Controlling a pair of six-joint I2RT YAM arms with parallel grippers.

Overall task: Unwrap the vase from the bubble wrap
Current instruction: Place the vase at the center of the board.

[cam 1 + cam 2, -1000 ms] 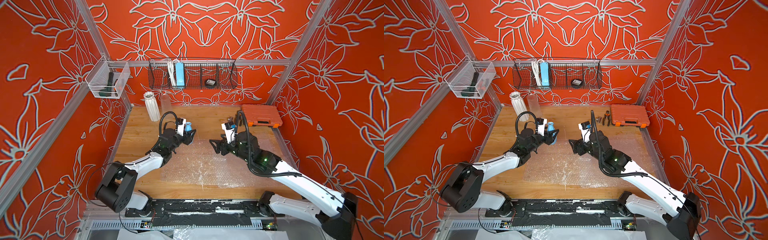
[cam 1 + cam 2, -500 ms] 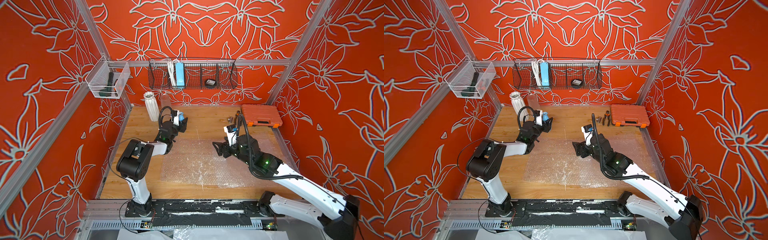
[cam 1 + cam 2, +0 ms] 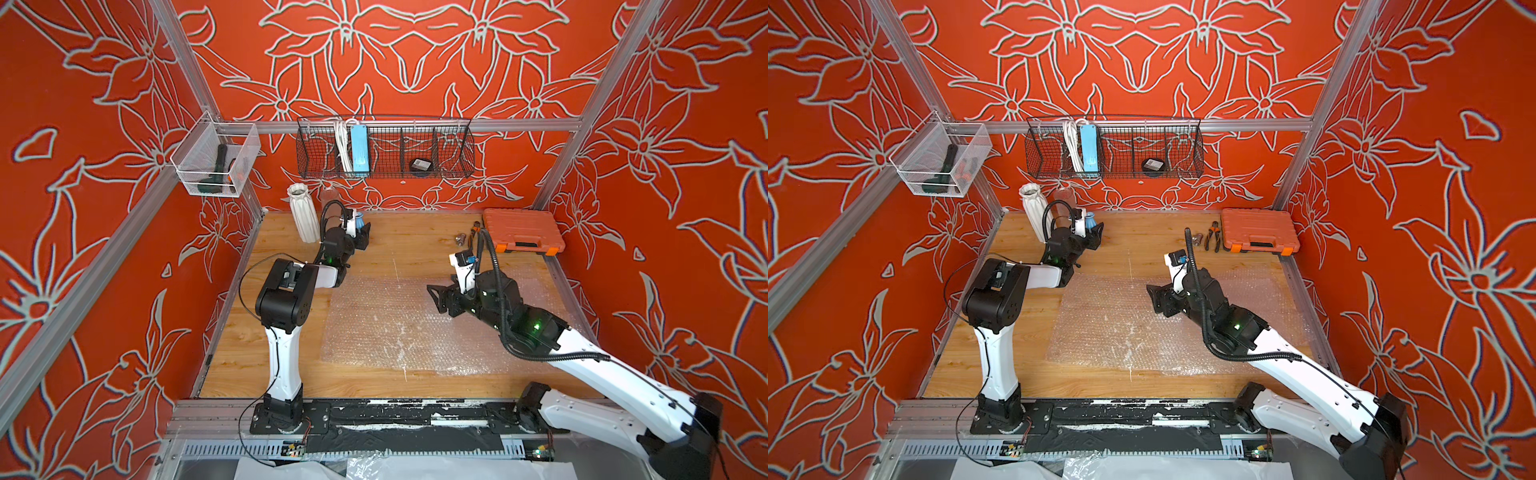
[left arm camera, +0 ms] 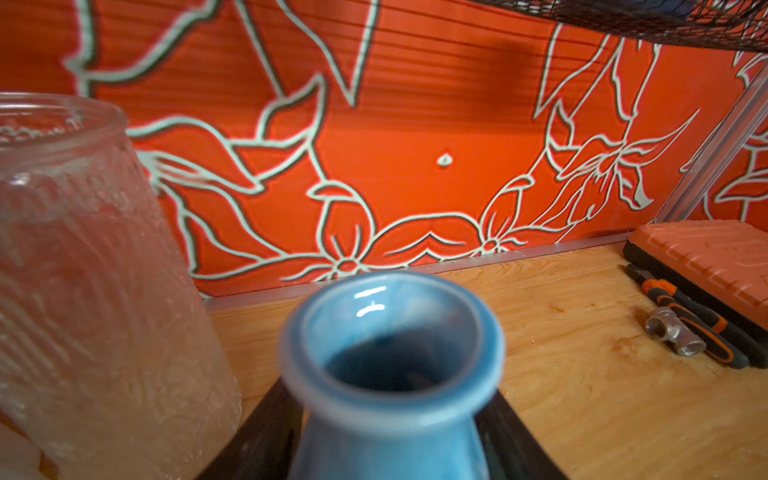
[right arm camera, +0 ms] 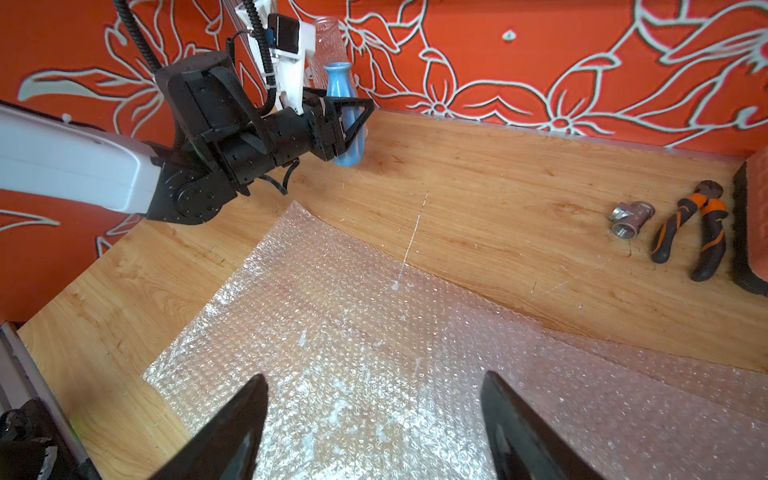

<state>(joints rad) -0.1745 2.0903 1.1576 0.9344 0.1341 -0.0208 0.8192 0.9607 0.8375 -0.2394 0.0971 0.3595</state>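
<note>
The vase (image 3: 358,219) (image 3: 1090,219) is small, glossy and blue, and it is upright at the back left of the wooden table. My left gripper (image 3: 362,232) (image 5: 353,120) is shut on the vase's body, with a black finger on each side below the flared mouth (image 4: 390,328). I cannot tell whether the vase's base touches the wood. The bubble wrap (image 3: 395,328) (image 3: 1121,324) (image 5: 353,332) lies spread flat as a clear sheet in the middle of the table. My right gripper (image 3: 436,297) (image 5: 374,386) hovers over the sheet, open and holding nothing.
A clear glass jar (image 4: 83,291) and a white ribbed vase (image 3: 303,216) stand close beside the blue vase. An orange tool case (image 3: 521,230), pliers (image 5: 690,228) and a metal fitting (image 5: 629,218) lie at the back right. A wire basket (image 3: 384,149) hangs on the back wall.
The left arm has carried the blue vase from the far edge of the bubble wrap to the back left, beside the glass jar. The right gripper has drawn back slightly.
</note>
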